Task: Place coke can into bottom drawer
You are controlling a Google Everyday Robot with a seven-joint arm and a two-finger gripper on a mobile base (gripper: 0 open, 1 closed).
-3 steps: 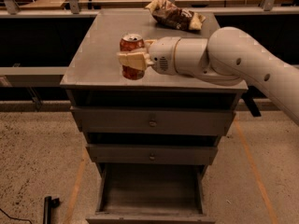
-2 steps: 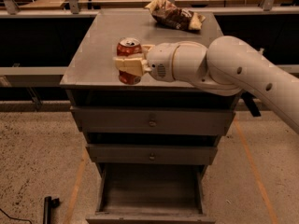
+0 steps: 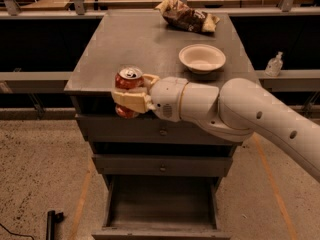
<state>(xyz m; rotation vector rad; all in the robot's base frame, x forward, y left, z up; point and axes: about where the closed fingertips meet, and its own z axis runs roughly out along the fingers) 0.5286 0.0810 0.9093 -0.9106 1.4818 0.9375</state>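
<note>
Floor, far left: a dark bar [image 3: 51,222] lies on the speckled ground, apart from the cabinet.
Coke can [image 3: 128,82]: upright, silver top showing, right at the counter's front edge, left of centre. It's off the surface and in the grip!
Claw [image 3: 131,97]: clamped across the can's red body, cream fingers [image 3: 134,100] wrapped around it.
Counter [image 3: 135,39]: grey top, seen from above.
Bottom drawer [image 3: 160,210]: pulled open, low down, plain grey inside, below and right of the can.
Knobbed drawers [image 3: 163,132]: both pushed in.
Chip bag [image 3: 187,18]: crumpled at the back edge.
White bowl [image 3: 202,58]: near the right side.
Arm [image 3: 250,109]: reaching in from the right.
</note>
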